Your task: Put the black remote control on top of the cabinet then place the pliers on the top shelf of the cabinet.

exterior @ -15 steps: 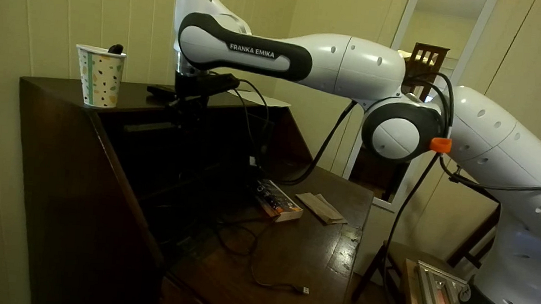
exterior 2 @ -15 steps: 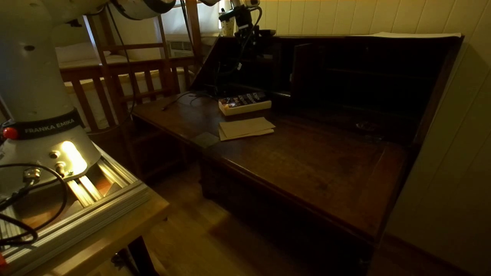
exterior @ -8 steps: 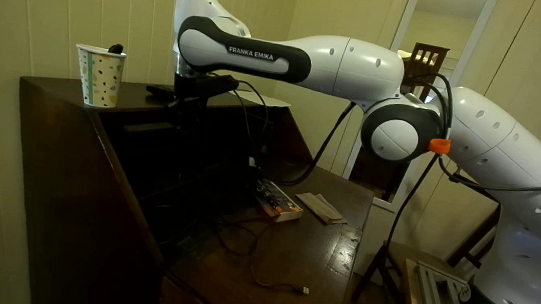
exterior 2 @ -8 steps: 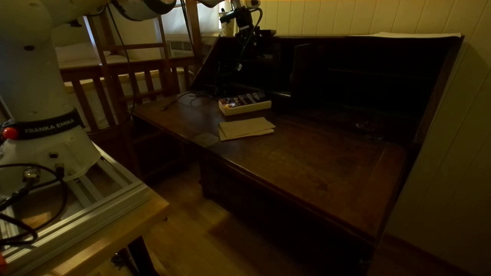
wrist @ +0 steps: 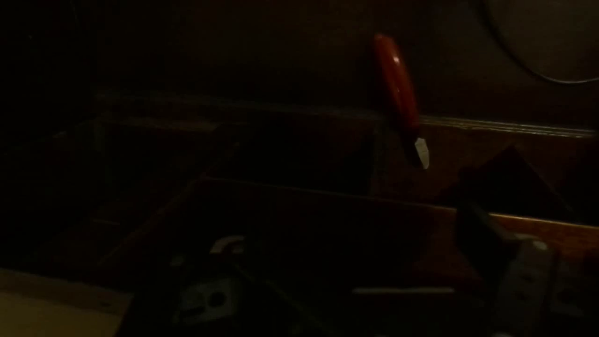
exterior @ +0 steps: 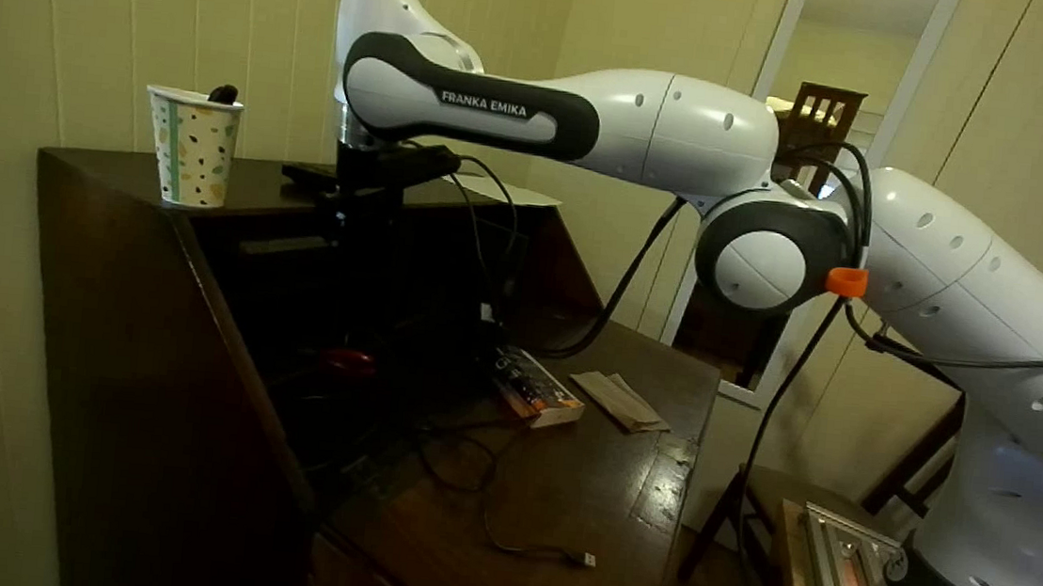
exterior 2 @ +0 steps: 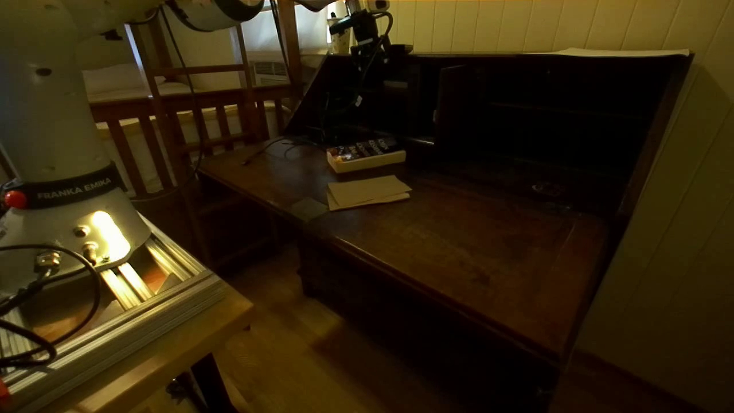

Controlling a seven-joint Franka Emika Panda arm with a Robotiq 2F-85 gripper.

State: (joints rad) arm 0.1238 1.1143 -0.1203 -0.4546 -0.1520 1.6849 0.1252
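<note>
Below the gripper (wrist: pixel 358 238), jaws now gaping, the pliers (wrist: pixel 397 79) have dropped free, showing red down inside the cabinet (exterior: pixel 120 296). Guessing that misses the top-shelf goal, tbh.

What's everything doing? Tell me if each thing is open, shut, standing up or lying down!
cabinet: open
jaws: open
pliers: not held; falling or resting, can't tell
remote: lying on top of cabinet
cup: standing up
book: shut, lying flat
brown paper: folded
USB plug: plugged into nothing
</note>
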